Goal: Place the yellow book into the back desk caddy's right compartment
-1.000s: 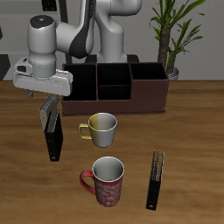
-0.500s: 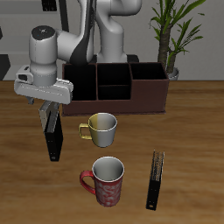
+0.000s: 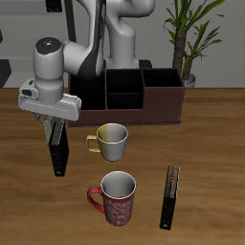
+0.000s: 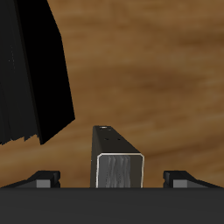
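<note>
Wood-grain table (image 3: 206,134); glossy silver mug (image 3: 112,141).

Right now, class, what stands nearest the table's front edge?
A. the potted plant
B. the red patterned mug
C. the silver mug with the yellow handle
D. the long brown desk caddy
B: the red patterned mug sits closest to the front edge, ahead of the silver mug, with the desk caddy and plant farther back.
</note>
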